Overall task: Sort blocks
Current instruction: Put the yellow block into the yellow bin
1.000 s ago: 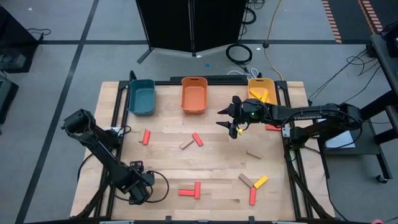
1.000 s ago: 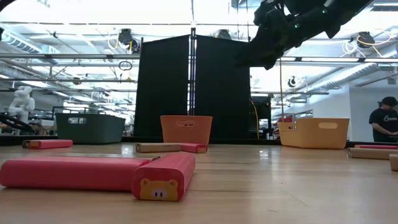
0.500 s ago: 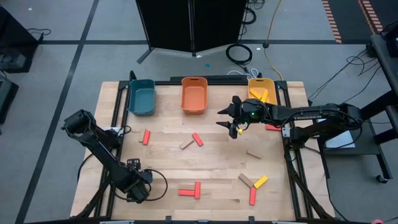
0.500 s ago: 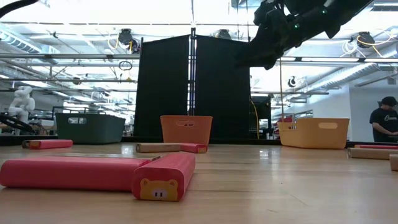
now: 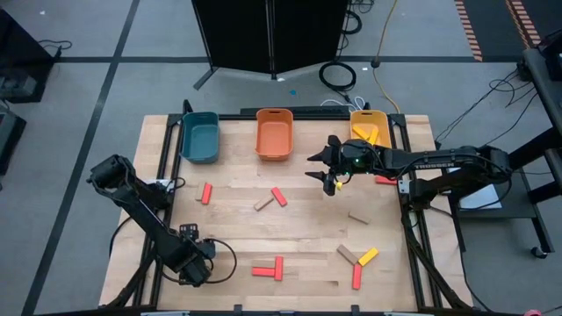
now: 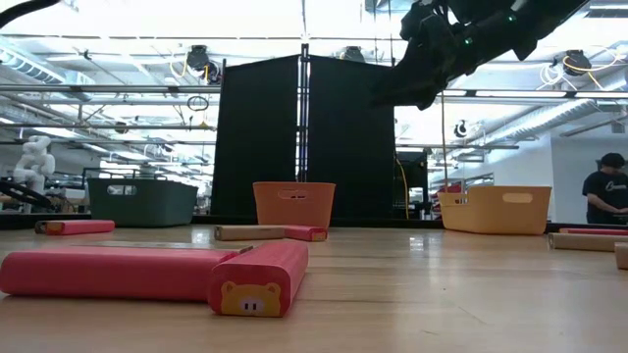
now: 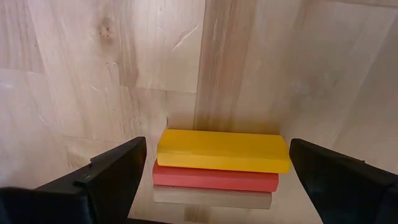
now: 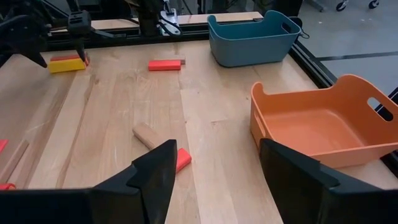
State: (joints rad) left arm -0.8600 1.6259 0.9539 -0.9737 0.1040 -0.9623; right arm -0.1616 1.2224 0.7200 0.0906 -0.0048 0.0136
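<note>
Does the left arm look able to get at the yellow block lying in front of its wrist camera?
Probably yes. The left gripper is open, its fingers either side of the yellow block, which lies beside a red block; nothing lies between.

robotics lab: exposed ceiling ducts (image 6: 118, 93), floor cables (image 5: 338, 75), black partition (image 6: 304, 137).
</note>
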